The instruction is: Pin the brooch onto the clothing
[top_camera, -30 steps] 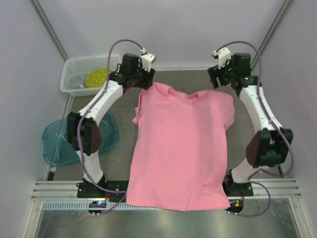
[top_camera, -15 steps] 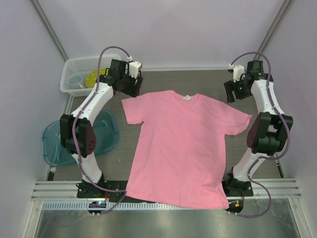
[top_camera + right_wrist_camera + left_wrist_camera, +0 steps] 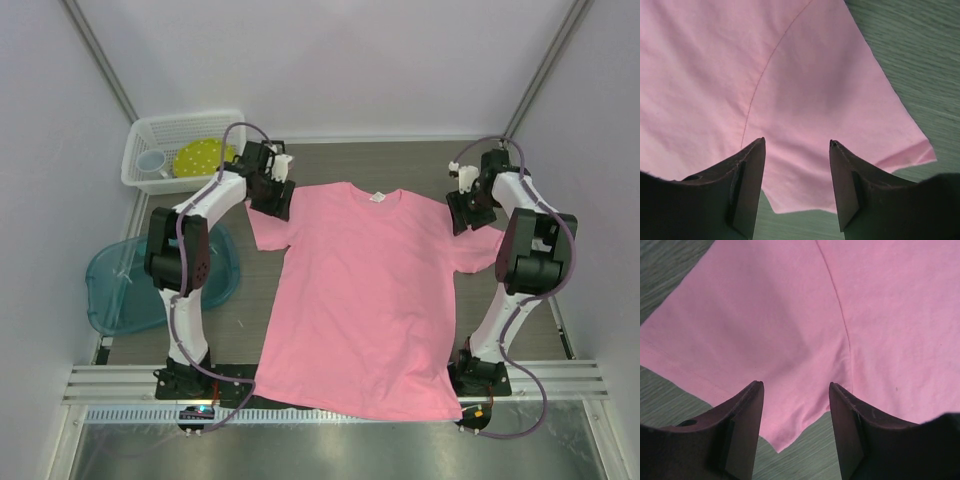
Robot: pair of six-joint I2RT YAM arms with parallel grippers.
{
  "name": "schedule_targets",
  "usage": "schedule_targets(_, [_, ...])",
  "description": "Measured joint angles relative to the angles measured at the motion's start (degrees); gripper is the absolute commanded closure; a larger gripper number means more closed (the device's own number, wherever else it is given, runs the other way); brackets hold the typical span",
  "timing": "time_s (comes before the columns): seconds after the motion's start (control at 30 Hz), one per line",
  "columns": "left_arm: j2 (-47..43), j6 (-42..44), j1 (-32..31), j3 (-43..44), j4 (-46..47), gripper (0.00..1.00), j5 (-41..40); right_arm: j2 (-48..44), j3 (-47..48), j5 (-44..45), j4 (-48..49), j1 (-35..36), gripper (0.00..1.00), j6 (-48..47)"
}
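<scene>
Hem, 6 o'clock: pink T-shirt [image 3: 365, 290] lies spread flat, with its hem drooping over the near edge of the bench [image 3: 420, 160] between the arm bases.
Teal tub [image 3: 110, 290], 9 o'clock: translucent, clear of the shirt, partly hidden behind the left arm.
Left gripper [image 3: 272, 196], 10 o'clock: low over the left sleeve. The wrist view shows the jaws parted with the sleeve hem under them and nothing held.
Right gripper [image 3: 466, 210], 2 o'clock: low over the right sleeve, jaws likewise parted and empty, with the sleeve corner below.
Collar, 12 o'clock: round neck faces the far side, with a white label [image 3: 378, 197] showing inside.
Basket [image 3: 133, 160], 11 o'clock, far corner: white, holding a yellow dotted dish [image 3: 200, 157] and a small cup [image 3: 152, 160].
Brooch: not visible in any view, location unknown.
Progress (judgement): the shirt looks laid out and ready. The brooch is neither in a gripper nor on the fabric, so finding it, picking it up and pinning it all remain.
</scene>
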Motion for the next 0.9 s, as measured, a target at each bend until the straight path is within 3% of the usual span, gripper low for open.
schedule_targets(0.2, [3.8,-3.6,0.5,0.0,0.2,0.58,-3.3,8.5,1.9,0.8,1.7,0.0,0.44,0.8])
schedule_targets(0.37, [7.0,-5.9,3.2,0.7,-0.2,0.70,-6.2,10.2,5.4,1.3,2.3,0.8,0.44,1.0])
schedule_targets(0.5, [7.6,-7.4,6.6,2.1,-0.4,0.73,-8.7,13.0,8.6,2.0,3.0,2.1,0.44,1.4])
schedule_targets(0.63, [7.7,-7.4,9.0,2.1,-0.7,0.68,-10.4,15.1,11.7,3.0,2.8,4.3,0.45,2.0])
schedule_targets(0.73, [7.7,-6.3,9.7,2.1,-1.1,0.52,-9.6,16.9,14.6,3.6,2.7,5.8,0.45,2.4])
schedule_targets(0.9, [6.9,-1.7,7.3,2.0,-0.7,0.45,-9.0,17.9,16.6,4.3,2.8,6.6,0.45,2.7])
